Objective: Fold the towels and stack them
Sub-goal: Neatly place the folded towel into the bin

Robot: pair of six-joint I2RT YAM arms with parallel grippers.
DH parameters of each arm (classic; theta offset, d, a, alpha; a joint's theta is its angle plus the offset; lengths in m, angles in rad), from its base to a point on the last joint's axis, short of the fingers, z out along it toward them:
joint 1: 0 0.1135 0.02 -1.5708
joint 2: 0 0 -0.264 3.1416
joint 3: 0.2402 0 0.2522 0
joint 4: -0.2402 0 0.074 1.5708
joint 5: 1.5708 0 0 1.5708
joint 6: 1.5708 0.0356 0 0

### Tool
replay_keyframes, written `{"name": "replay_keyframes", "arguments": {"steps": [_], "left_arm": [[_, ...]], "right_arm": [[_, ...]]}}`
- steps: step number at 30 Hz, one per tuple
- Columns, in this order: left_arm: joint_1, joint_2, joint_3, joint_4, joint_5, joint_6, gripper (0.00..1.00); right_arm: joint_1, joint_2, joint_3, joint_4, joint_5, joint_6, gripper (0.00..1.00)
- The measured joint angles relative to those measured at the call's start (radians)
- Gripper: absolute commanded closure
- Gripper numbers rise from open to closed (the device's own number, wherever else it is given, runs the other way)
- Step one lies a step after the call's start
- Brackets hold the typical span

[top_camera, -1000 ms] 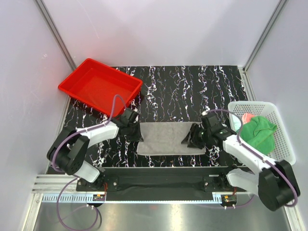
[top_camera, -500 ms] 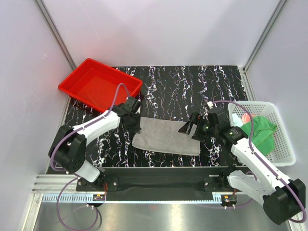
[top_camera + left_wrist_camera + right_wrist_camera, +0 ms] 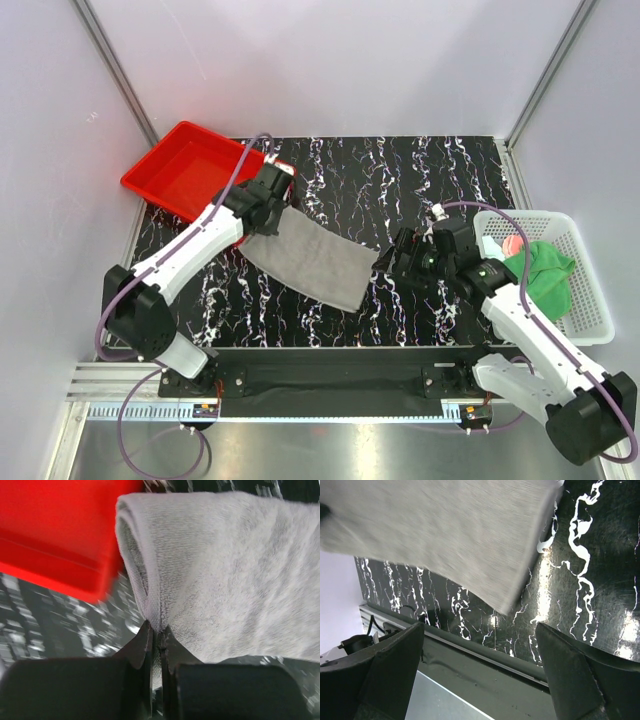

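Observation:
A folded grey towel (image 3: 310, 258) lies slanted across the dark marbled table, its upper left end lifted beside the red tray's corner. My left gripper (image 3: 272, 202) is shut on that end. In the left wrist view the fingertips (image 3: 156, 630) pinch the grey towel (image 3: 225, 570) at its folded edge. My right gripper (image 3: 395, 262) stands open just right of the towel's lower end, apart from it. In the right wrist view the gripper (image 3: 480, 627) has nothing between its fingers, and the grey towel (image 3: 435, 535) lies ahead of them. A green towel (image 3: 540, 275) and a pink towel (image 3: 514, 245) sit in the basket.
The red tray (image 3: 200, 170) stands at the back left, its corner right beside my left gripper; it also shows as the red tray (image 3: 50, 530) in the left wrist view. A white mesh basket (image 3: 590, 300) sits at the right edge. Grey walls close in the table.
My left gripper has pulled the grey towel's left end up and back toward the red tray, slanting the towel. My right gripper has opened, let go of the right end and backed off.

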Motion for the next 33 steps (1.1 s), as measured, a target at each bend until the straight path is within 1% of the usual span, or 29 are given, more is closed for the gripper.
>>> {"name": "replay_keyframes", "arguments": {"steps": [3,6,12,14,20,24,33], "left_arm": [[0.022,0.019,0.076,0.006,-0.075,0.084,1.00],[0.069,0.063,0.127,0.035,-0.138,0.159,1.00],[0.185,0.208,0.247,0.099,-0.234,0.278,1.00],[0.224,0.256,0.287,0.147,-0.254,0.311,1.00],[0.344,0.355,0.365,0.252,-0.261,0.384,1.00],[0.413,0.413,0.404,0.289,-0.253,0.410,1.00],[0.515,0.609,0.558,0.348,-0.244,0.455,1.00]], "right_arm": [[0.000,0.026,0.000,0.003,0.000,-0.007,0.00],[0.000,0.059,0.011,0.003,0.003,-0.022,0.00],[0.000,0.103,0.057,0.003,0.025,-0.058,0.00],[0.000,0.118,0.072,0.004,0.032,-0.076,0.00],[0.000,0.169,0.117,0.002,0.078,-0.137,0.00],[0.000,0.200,0.141,0.006,0.105,-0.167,0.01],[0.000,0.335,0.214,0.048,0.126,-0.201,0.00]]}}
